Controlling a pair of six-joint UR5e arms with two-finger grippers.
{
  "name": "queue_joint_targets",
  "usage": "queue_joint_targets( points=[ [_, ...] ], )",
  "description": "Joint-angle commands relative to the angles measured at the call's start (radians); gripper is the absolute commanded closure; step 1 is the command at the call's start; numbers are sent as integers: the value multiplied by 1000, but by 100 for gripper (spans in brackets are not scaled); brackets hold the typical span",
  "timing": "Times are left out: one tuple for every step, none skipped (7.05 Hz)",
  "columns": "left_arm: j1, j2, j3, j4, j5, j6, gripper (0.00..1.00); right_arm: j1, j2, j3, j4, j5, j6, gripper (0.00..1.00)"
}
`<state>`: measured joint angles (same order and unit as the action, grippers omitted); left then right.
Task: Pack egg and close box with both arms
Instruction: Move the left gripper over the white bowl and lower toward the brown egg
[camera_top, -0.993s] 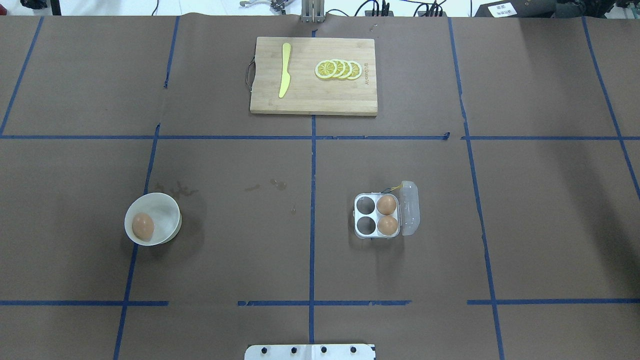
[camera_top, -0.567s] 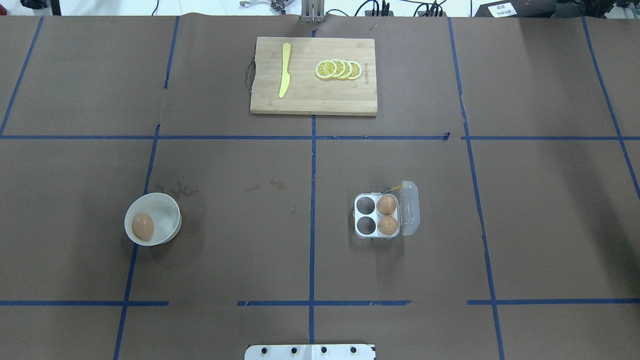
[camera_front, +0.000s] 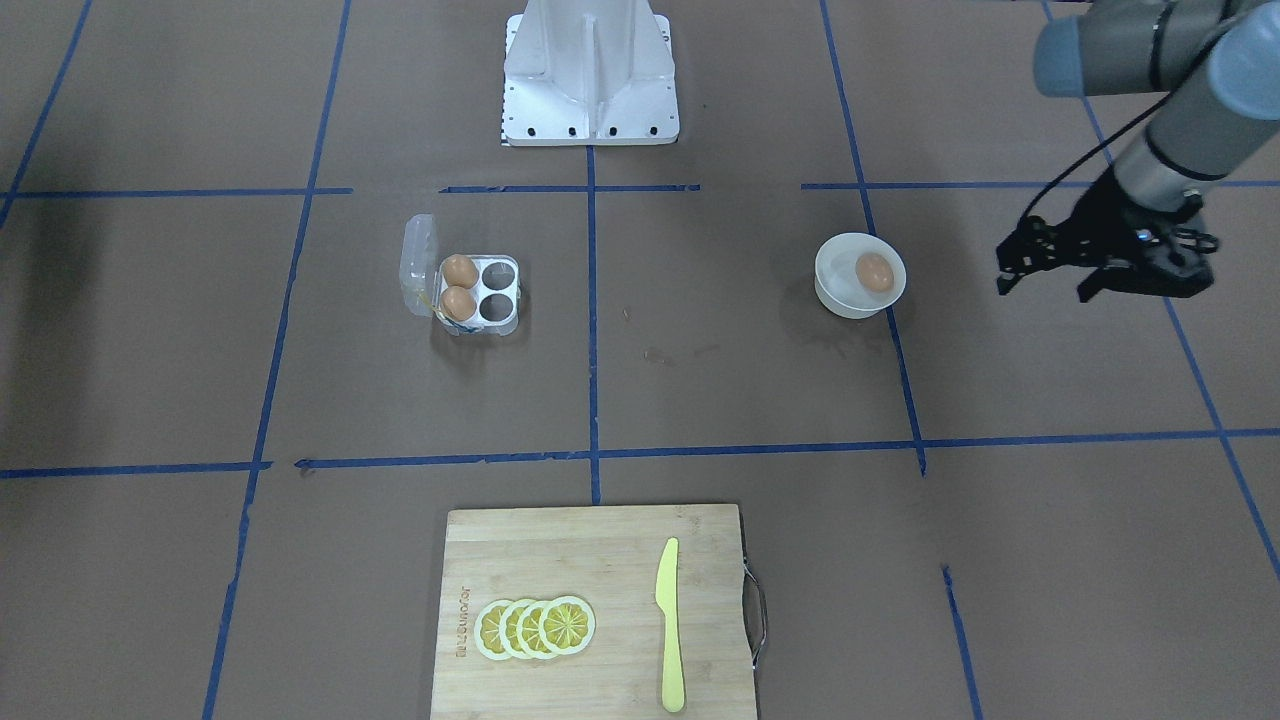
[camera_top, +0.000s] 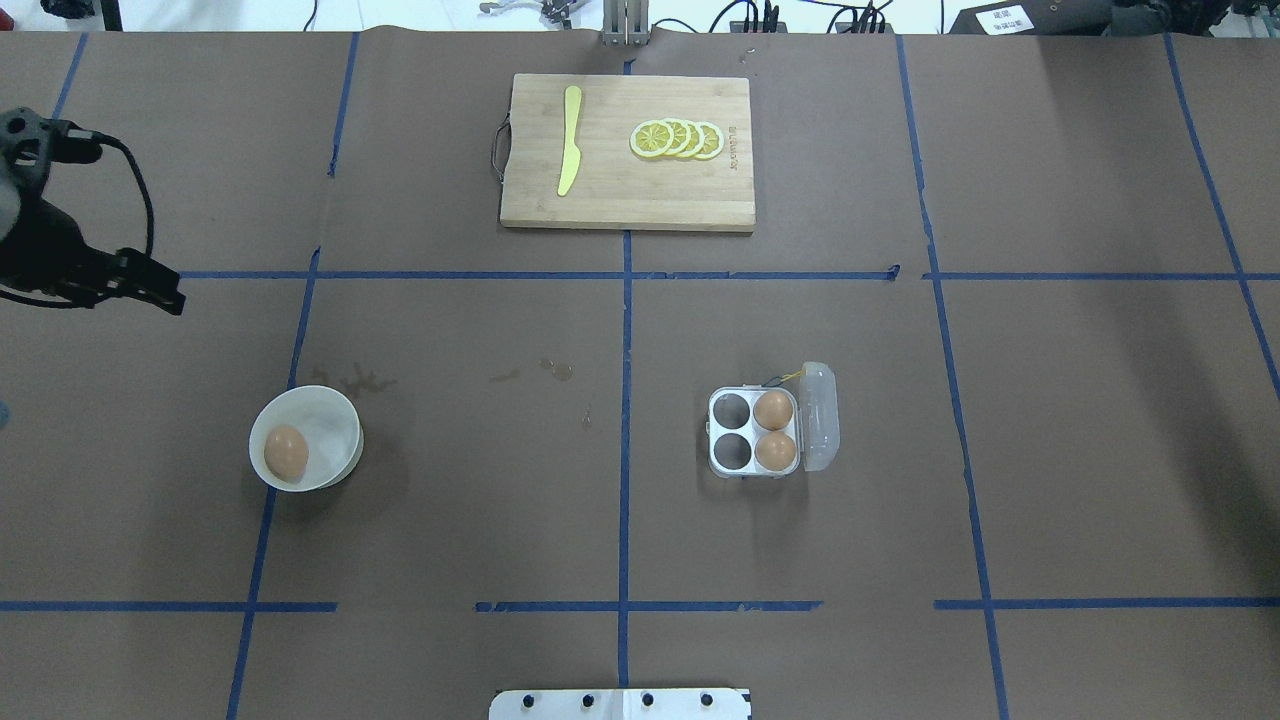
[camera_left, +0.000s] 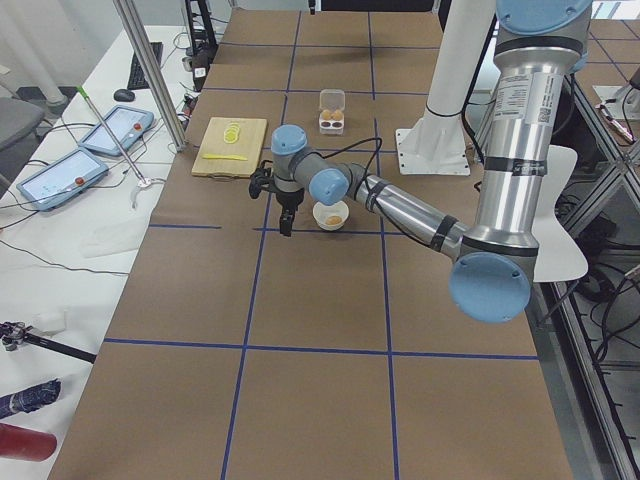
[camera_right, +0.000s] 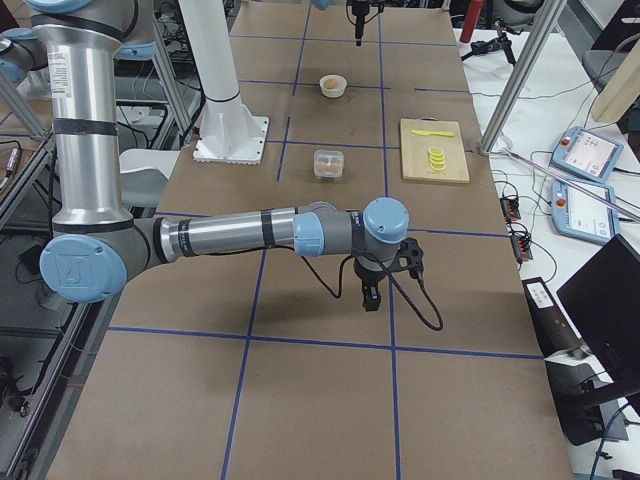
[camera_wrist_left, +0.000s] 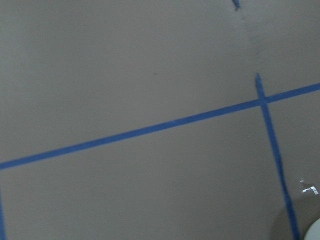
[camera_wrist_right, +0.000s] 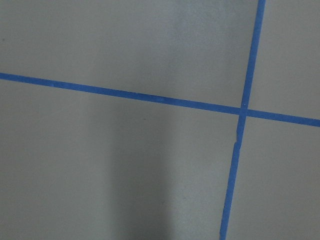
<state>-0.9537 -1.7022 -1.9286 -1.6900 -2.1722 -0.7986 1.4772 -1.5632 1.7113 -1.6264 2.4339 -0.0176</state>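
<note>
Tan-brown oval egg (camera_top: 286, 452) lies in the round white bowl (camera_top: 345, 405), well apart from the clear plastic four-cell carton (camera_top: 731, 452). Black left gripper (camera_front: 1045, 290), released, hangs near the bowl; it should centre over the egg and descend gently. Of the black right gripper (camera_right: 370, 297) I cannot tell.

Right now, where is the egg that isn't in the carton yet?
The egg lies in the white bowl, on the overhead view's left half, well left of the egg carton.

Robotics lab, blue-taped table (camera_top: 1100, 450), robot arm (camera_right: 230, 235), teach pendants (camera_right: 587, 155), white base stand (camera_front: 590, 75).
</note>
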Motion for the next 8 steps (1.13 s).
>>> queue_joint_targets(
  points=[
    [156,-153,-19,211,72,-241,2,-2,-3,2,11,14,-1,0],
    [206,-160,-38,246,128,-296,3,-2,-1,-1,13,11,-4,0],
    [249,-160,-29,268,165,-344,5,-2,-1,-2,11,14,-2,0],
    [272,-160,-23,314,204,-362,6,-2,-1,-4,11,14,-1,0],
    [279,-159,-14,316,212,-364,7,-2,-1,-6,11,14,-2,0],
    [289,-159,6,316,212,-367,7,-2,-3,-9,11,14,2,0],
    [321,-160,20,317,212,-384,10,-2,-1,-9,11,14,2,0],
    [341,-160,28,317,213,-384,13,-2,-1,-9,11,14,2,0]
  ],
)
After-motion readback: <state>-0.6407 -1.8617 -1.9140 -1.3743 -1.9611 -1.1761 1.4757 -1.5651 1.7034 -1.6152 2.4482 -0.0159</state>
